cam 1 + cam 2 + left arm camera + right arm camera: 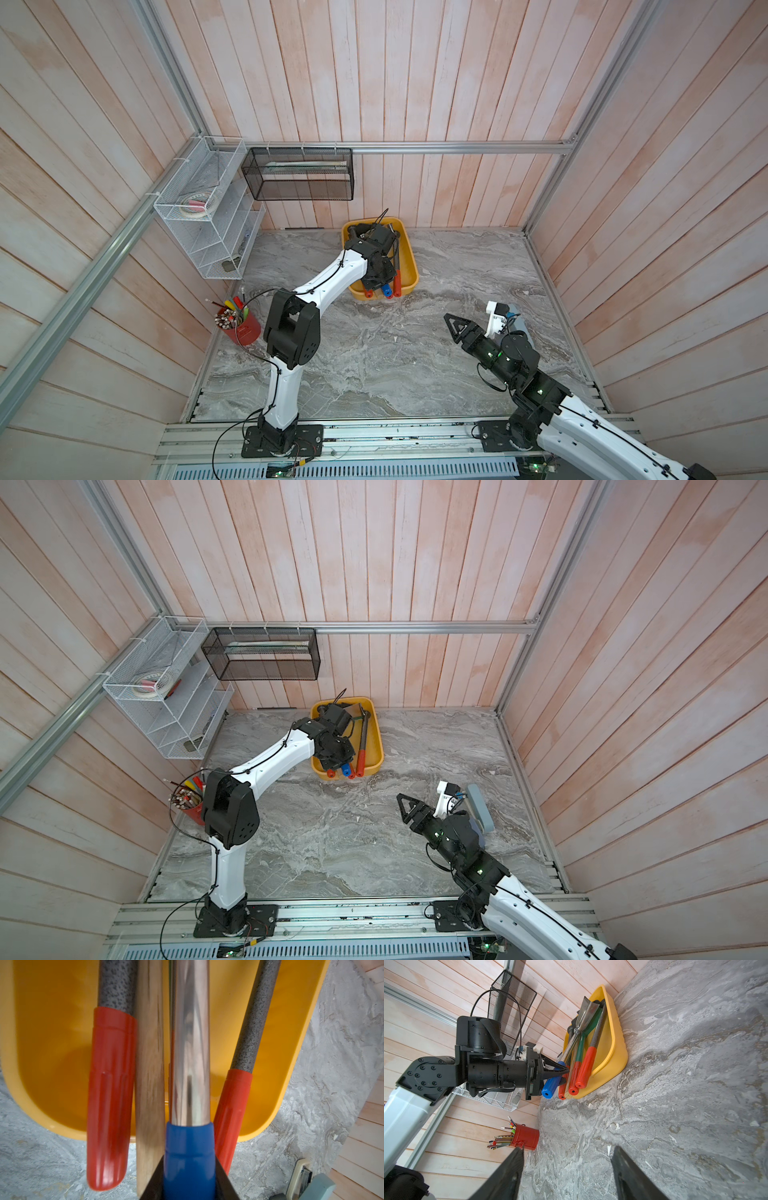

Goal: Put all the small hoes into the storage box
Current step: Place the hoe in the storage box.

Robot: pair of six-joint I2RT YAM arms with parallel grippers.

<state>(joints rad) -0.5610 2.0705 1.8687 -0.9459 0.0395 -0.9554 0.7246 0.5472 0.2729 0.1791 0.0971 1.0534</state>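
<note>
Nearest, the right claw (568, 1148) hung over the table (675, 1105), jaws apart and empty. Farther off, the left claw (564, 1071) was clamped on the blue grip of the small hoe (190, 1157). Its shaft lay among red-handled tools (586, 1068) in the storage box (616, 1047), at the far wall. Placing looked nearly done; next, the jaws should part and lift clear.
</note>
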